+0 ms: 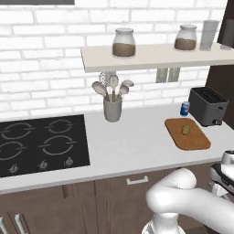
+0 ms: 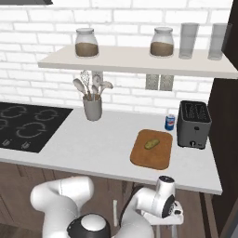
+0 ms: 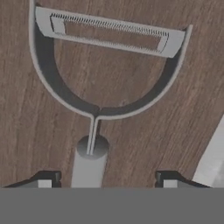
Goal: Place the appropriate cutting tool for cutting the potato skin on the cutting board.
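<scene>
In the left base view we see the potato (image 1: 186, 130) resting on the cutting board (image 1: 194, 140) at the counter's right, near the toaster (image 1: 208, 106). In the right base view the board sits just left of the toaster. In the hand view, our gripper (image 3: 105, 178) hovers over a peeler (image 3: 104, 78) lying on brown wood, fingers apart on either side of its handle, not touching.

I cannot read any text, brand or number here. The blue can (image 2: 170, 122) beside the toaster (image 2: 194, 123) carries a red and white mark, too small for me to read.
</scene>
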Controlling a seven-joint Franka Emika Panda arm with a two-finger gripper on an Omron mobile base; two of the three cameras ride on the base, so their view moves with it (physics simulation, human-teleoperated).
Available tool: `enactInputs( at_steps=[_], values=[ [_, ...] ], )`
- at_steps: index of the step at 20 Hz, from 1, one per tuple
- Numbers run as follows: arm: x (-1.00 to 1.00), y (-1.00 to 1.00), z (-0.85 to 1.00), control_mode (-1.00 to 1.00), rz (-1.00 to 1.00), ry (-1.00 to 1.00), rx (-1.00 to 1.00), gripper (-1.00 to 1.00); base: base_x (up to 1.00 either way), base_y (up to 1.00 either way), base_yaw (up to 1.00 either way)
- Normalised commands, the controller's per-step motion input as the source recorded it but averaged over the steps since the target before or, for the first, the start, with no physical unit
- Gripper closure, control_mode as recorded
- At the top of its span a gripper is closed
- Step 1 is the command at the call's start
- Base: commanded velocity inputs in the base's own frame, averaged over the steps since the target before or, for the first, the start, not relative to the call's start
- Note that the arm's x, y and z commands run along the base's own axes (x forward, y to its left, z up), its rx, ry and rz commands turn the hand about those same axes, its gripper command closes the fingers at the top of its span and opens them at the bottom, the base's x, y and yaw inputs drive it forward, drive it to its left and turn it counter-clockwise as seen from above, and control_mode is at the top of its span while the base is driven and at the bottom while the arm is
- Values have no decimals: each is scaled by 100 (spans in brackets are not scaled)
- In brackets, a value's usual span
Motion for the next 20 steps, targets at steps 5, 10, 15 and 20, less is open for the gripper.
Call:
enactInputs(
  at_steps=[5, 10, 15, 20],
  values=[
    [0, 30, -28, -100, 2, 0, 0, 100, 0, 0, 0],
    [0, 57, -8, -100, 0, 0, 0, 100, 0, 0, 0],
    [-6, 59, 18, -100, 1, 5, 0, 100, 0, 0, 0],
    [-67, 6, 95, -100, 7, -5, -2, 100, 0, 0, 0]
  ],
)
